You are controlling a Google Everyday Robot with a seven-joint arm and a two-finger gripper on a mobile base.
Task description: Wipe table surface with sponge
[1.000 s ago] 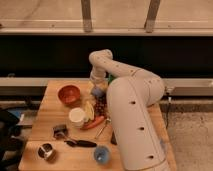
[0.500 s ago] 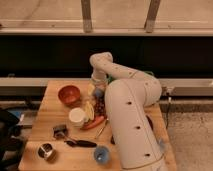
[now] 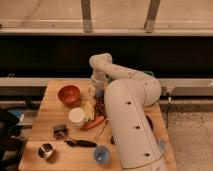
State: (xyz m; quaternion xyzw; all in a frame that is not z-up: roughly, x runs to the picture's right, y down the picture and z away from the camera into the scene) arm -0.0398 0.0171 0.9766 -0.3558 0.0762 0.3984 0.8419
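My gripper (image 3: 98, 89) hangs down from the white arm (image 3: 125, 100) over the far middle of the wooden table (image 3: 50, 107), just right of the red bowl (image 3: 69, 94). A small pale yellowish thing (image 3: 92, 91) shows at the gripper's tip. I cannot tell whether it is the sponge or whether it is held. No other sponge shows clearly. The arm hides much of the table's right half.
In front of the gripper lie dark grapes (image 3: 100, 106), a yellow item (image 3: 89, 110), a white cup (image 3: 76, 116) and a red-orange carrot (image 3: 94, 122). Nearer me are a small metal object (image 3: 60, 131), a black utensil (image 3: 80, 143), a metal cup (image 3: 46, 150) and a blue bowl (image 3: 101, 154).
The wrist and gripper have sunk slightly toward the table at the far middle. The objects on the table have not moved.
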